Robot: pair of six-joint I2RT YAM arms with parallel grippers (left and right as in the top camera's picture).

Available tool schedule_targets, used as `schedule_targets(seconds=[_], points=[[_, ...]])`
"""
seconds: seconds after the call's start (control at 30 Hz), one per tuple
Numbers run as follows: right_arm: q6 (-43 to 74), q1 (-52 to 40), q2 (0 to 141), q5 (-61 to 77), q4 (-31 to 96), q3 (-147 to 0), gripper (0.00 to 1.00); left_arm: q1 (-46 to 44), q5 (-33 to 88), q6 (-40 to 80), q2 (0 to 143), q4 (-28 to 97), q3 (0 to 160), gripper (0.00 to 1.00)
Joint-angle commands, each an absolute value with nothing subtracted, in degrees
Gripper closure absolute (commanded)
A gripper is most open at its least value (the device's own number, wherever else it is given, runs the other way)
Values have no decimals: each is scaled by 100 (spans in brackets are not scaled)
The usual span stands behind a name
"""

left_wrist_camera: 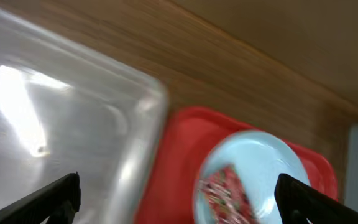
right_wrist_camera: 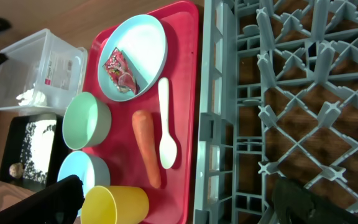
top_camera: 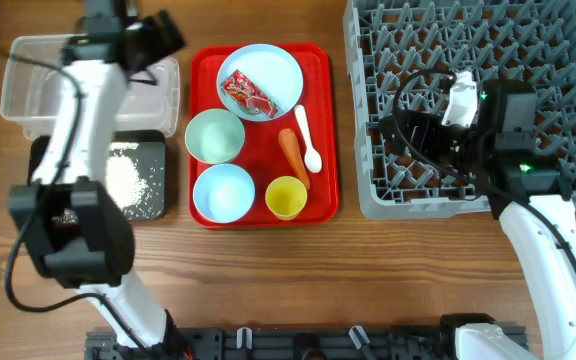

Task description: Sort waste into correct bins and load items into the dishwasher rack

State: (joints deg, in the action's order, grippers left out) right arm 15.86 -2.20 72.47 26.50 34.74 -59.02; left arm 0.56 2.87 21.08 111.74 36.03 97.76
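Atop plate (top_camera: 274, 62), crinkled red wrapper (top_camera: 247, 93).

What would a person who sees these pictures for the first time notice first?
The bright red tray in the middle, holding a pale blue plate with a red wrapper, an orange carrot and a yellow cup. Next, the big grey rack on the right.

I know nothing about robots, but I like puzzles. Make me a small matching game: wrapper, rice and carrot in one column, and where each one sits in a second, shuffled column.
Things:
1. wrapper
2. rice
3. carrot

Places:
A. in the black tray
B. straight on the red tray, beside the spoon
C. on the plate

Pairs: 1-C, 2-A, 3-B
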Motion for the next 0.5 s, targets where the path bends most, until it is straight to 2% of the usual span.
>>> schedule_targets(seconds=[0.0,0.27,0.47], points=[[1653,-239,7319,2565,3476,-5951,0,-683,187,2080,11373,3540,9880,0],[1649,-239,7319,2543,3496,-5951,0,-1424,185,2176,12193,3210,9880,0],[1647,-239,7319,2521,3612,-5951,1,-1559,191,1695,12665,3039,9880,0]])
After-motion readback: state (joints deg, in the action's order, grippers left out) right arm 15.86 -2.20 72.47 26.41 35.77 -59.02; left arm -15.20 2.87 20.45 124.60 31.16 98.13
